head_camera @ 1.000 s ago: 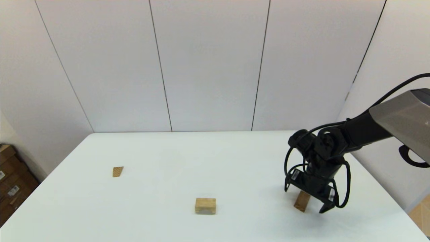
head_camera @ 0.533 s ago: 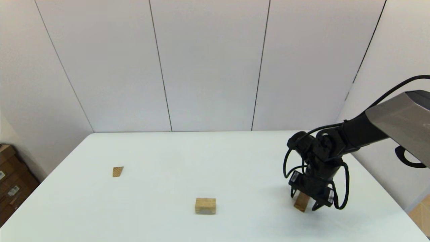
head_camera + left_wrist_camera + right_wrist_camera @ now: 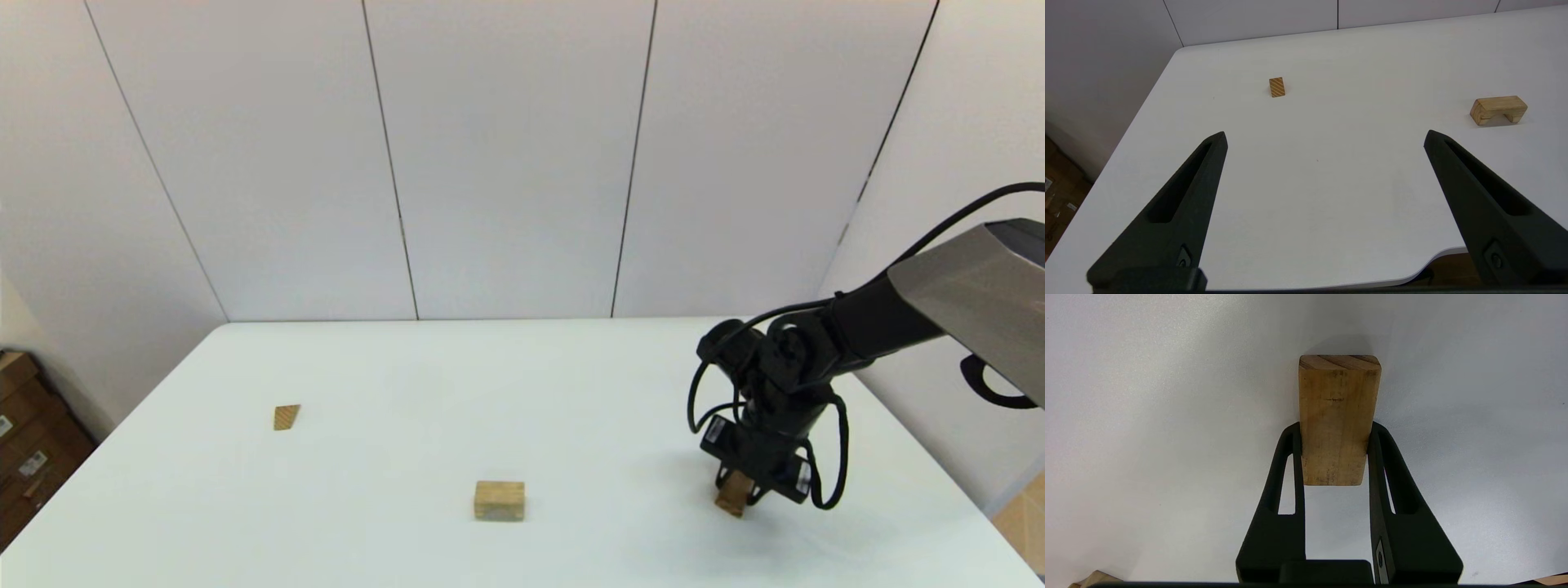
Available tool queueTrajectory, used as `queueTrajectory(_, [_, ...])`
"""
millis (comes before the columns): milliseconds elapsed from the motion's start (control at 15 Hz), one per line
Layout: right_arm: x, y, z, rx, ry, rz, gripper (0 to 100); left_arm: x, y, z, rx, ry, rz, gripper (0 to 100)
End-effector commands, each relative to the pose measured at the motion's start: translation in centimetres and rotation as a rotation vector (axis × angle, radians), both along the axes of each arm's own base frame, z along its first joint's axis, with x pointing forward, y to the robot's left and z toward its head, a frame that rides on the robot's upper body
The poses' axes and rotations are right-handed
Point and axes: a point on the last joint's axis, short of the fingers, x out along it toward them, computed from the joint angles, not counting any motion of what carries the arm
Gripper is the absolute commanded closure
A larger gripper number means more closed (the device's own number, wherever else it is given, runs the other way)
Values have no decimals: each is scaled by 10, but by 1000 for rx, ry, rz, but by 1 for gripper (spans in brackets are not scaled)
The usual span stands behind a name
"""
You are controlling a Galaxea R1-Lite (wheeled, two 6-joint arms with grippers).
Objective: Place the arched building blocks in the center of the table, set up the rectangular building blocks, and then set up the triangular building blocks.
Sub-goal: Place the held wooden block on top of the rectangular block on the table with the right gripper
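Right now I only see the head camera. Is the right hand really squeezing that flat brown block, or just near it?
Observer: Squeezing. The right wrist view shows both fingers of the right hand pressed against the long sides of the rectangular block.
Operator: Where's the other hand?
Observer: The left hand is parked above the near edge of the table, wide open, holding nothing.
Operator: Does the pale block have a hole?
Observer: The left wrist view shows the arched block has a notch facing down, so it stands on two feet.
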Motion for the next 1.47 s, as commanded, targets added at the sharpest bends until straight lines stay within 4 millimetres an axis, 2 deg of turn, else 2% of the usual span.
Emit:
queueTrajectory(67, [-2,0,16,9,-40,0,100,0,0,0,1,1,0,0])
queueTrajectory(267, [-8,-2,50,25,-130,36,100,0,0,0,1,1,0,0])
queueTrajectory(400, [-18,-5,75,22,-150,60,100,0,0,0,1,1,0,0])
queueTrajectory(600, [-32,-8,98,15,-176,113,100,0,0,0,1,1,0,0])
queueTrajectory(733, [-48,-2,113,9,-180,222,100,0,0,0,1,1,0,0])
queueTrajectory(1000, [-83,26,122,-25,-185,586,100,0,0,0,1,1,0,0])
queueTrajectory(1200, [-106,36,135,-65,-238,943,100,0,0,0,1,1,0,0])
queueTrajectory(1467, [-109,44,145,-84,-311,1333,100,0,0,0,2,1,0,0])
